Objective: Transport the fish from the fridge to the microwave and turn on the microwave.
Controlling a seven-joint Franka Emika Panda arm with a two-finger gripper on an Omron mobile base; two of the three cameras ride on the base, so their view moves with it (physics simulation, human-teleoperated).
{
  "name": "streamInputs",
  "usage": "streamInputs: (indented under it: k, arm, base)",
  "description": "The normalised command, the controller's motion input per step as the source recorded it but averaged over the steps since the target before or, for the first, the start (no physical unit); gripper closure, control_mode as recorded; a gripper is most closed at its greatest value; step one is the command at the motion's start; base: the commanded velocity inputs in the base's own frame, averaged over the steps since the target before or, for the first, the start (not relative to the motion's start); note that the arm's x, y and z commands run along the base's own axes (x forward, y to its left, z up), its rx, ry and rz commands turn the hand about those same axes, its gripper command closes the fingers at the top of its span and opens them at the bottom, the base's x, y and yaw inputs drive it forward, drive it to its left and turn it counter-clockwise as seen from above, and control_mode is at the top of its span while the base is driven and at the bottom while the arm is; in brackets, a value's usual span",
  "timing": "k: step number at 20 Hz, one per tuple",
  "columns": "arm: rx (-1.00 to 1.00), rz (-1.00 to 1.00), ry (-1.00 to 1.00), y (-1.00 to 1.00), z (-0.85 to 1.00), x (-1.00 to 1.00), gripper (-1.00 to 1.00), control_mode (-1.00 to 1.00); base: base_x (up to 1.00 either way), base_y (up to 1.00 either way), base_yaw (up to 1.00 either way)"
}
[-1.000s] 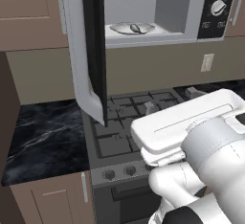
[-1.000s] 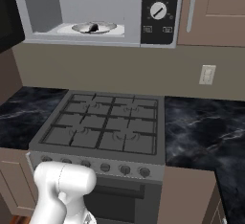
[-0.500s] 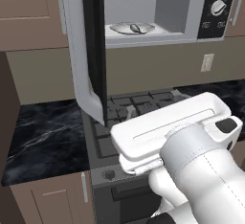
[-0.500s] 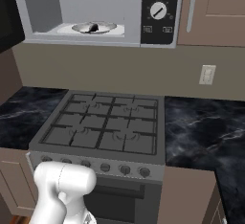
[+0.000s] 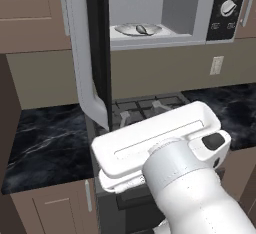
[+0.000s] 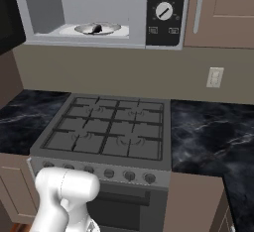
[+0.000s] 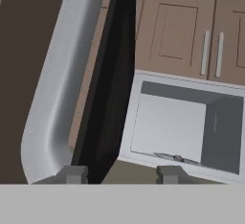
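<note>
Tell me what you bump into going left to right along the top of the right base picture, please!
Microwave's open inside → plate with the fish on it → microwave knob → cabinet handle → brown cabinet door.

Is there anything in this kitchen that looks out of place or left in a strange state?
Nothing is spilled or damaged. The one thing that stands out is the microwave: its door hangs wide open over the stove, while the fish already lies on the plate inside.
</note>
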Motion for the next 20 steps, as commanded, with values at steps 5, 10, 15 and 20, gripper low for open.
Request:
streamInputs:
  k: [5,10,15,20]
  arm:
    - [0.0,0.0,0.0,0.27,0.0,0.0,1.0,-1.0]
    - [-0.01,0.0,-0.01,0.31,-0.08,0.0,1.0,-1.0]
    - [-0.03,0.0,0.0,0.35,-0.16,0.0,1.0,-1.0]
    - [-0.04,0.0,0.0,0.4,-0.12,0.0,1.0,-1.0]
  base:
    - [0.0,0.0,0.0]
    - [0.0,0.0,0.0]
    - [0.0,0.0,0.0]
    - [0.0,0.0,0.0]
